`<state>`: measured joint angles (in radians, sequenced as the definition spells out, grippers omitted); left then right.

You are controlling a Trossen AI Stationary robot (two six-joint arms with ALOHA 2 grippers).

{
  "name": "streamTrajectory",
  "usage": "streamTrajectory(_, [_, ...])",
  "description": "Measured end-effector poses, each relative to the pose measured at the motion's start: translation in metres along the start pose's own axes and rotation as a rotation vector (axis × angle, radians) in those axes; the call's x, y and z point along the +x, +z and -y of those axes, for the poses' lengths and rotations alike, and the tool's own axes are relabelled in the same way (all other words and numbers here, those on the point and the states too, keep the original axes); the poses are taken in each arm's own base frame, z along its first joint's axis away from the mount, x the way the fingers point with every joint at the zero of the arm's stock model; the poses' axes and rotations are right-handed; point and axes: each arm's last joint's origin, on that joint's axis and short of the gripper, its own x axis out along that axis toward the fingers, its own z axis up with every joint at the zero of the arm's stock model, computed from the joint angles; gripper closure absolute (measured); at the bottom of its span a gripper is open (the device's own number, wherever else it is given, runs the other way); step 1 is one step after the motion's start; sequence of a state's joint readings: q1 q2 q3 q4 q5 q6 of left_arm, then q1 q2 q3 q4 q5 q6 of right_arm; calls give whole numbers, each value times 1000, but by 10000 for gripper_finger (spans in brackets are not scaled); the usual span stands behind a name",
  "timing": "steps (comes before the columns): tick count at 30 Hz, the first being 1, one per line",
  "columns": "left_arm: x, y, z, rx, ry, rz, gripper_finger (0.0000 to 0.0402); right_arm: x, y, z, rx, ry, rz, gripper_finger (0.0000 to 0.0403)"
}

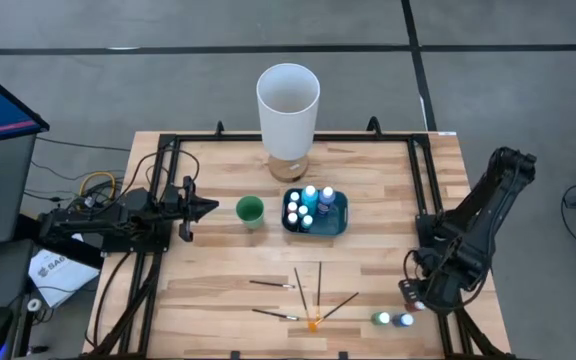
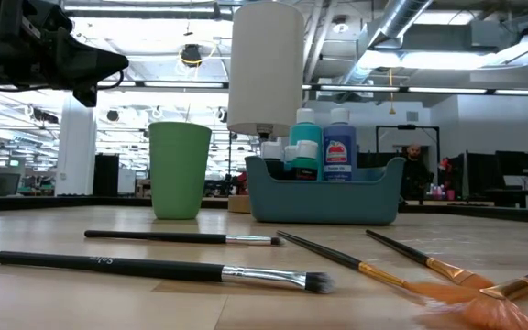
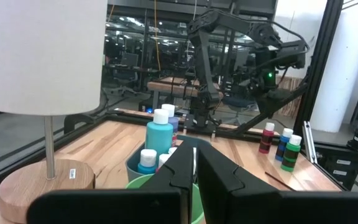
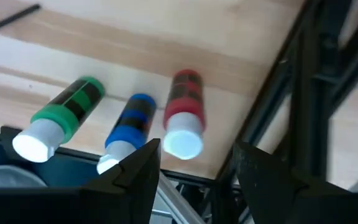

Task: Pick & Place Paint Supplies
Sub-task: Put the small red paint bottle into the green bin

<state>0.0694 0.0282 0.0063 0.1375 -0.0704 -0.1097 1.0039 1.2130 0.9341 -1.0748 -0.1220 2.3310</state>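
Observation:
Three small bottles stand on the table near its right edge: green [image 4: 64, 115], blue [image 4: 132, 124] and red [image 4: 184, 115], all pale-capped. My right gripper [image 4: 196, 149] hovers open above them, its fingers either side of the red bottle's cap, touching nothing. Several more bottles stand in a blue bin [image 1: 315, 212]. Thin dark-handled brushes [image 1: 298, 295] lie flat on the near middle of the table, three orange-tipped [image 1: 313, 323]. My left gripper [image 1: 203, 208] waits shut at the table's left, pointing at the green cup [image 1: 250, 210].
A tall white cylinder [image 1: 288, 100] on a round wooden base stands behind the bin. The black frame rail [image 4: 303, 93] runs close beside the red bottle. Bare wood lies between the brushes and the bin.

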Motion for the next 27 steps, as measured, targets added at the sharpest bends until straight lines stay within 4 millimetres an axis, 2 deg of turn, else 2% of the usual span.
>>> streamTrajectory(10, [0, 0, 0, 0, 0, 2, 394, 26, -12, -13, -9, -30, 16, 206])
streamTrajectory(19, [0, 0, 0, 0, 0, 3, 394, 31, -14, -16, -8, -27, 11, 209])
streamTrajectory(23, [0, 0, 0, 0, 0, 4, 394, 34, -15, -13, -12, -35, 14, 230])
streamTrajectory(27, [0, 0, 0, 0, -1, 4, 394, 37, -14, -11, -17, -45, 18, 268])
